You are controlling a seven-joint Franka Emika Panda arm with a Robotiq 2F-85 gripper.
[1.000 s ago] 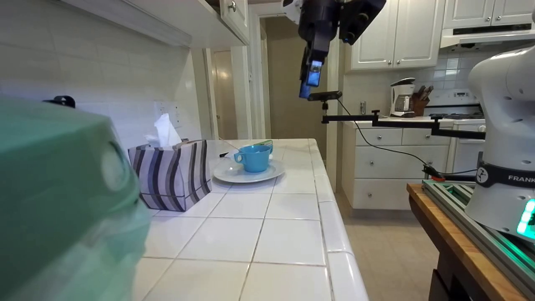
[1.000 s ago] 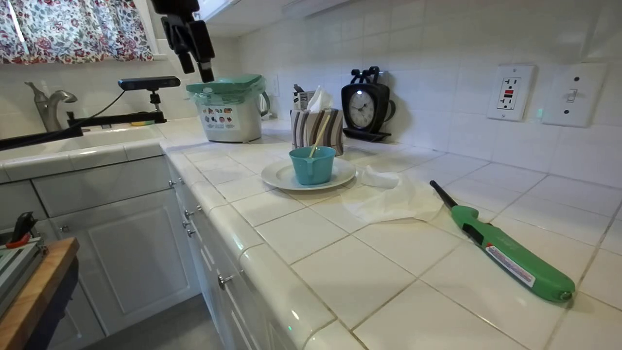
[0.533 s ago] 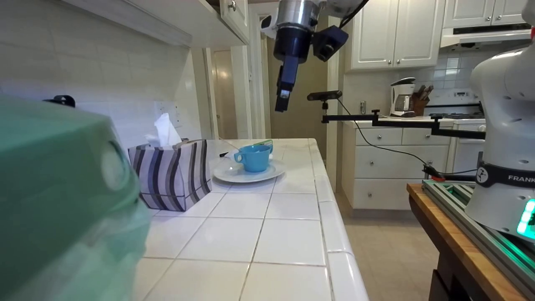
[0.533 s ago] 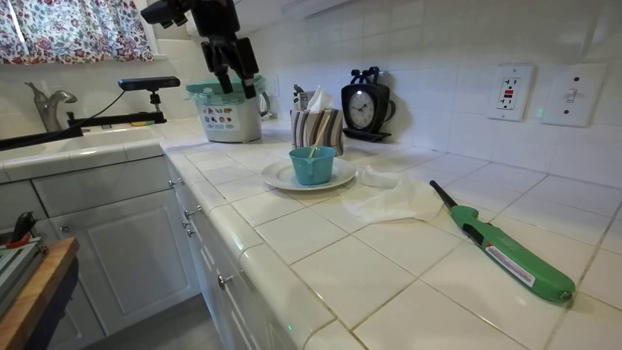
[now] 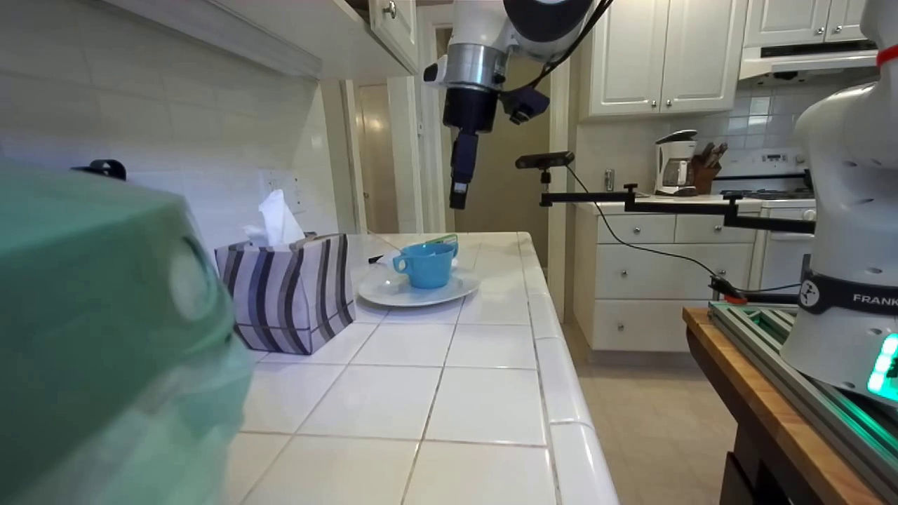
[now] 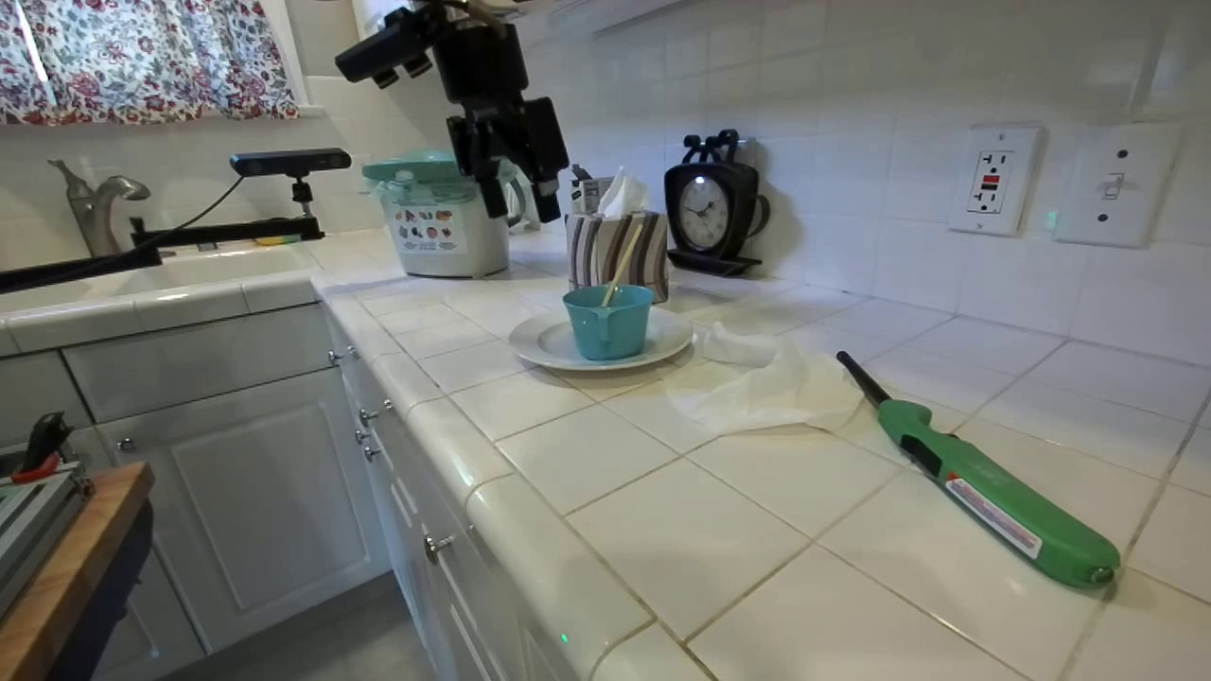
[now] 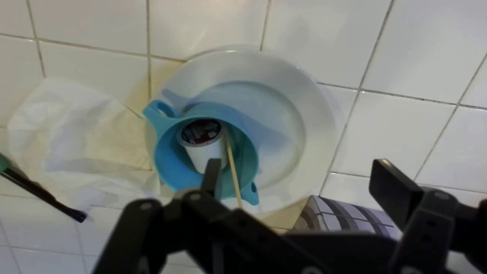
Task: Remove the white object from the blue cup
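Observation:
The blue cup (image 7: pixel 165 161) stands upright on a white plate (image 7: pixel 315 148); it shows in both exterior views (image 5: pixel 429 268) (image 6: pixel 610 326). In the wrist view, the white object (image 7: pixel 198 152), a small white pod with a dark printed lid, leans inside the cup. A thin wooden stick (image 7: pixel 233 167) lies beside it and sticks out over the rim. My gripper (image 7: pixel 296 171) is open and empty, with its fingers wide apart. It hangs above the counter and the cup in both exterior views (image 5: pixel 457 203) (image 6: pixel 522 210). One finger overlaps the cup in the wrist view.
A striped tissue box (image 5: pixel 287 301) stands close by the plate. A crumpled tissue (image 6: pixel 766 383) and a green lighter (image 6: pixel 993 492) lie on the other side. A black clock (image 6: pixel 710 203) and a green-lidded bin (image 6: pixel 435 218) stand further along. An upper cabinet (image 5: pixel 337 35) overhangs the counter.
My gripper has come down and moved over the counter toward the cup, turning more upright. The cup, plate and other things have stayed in place.

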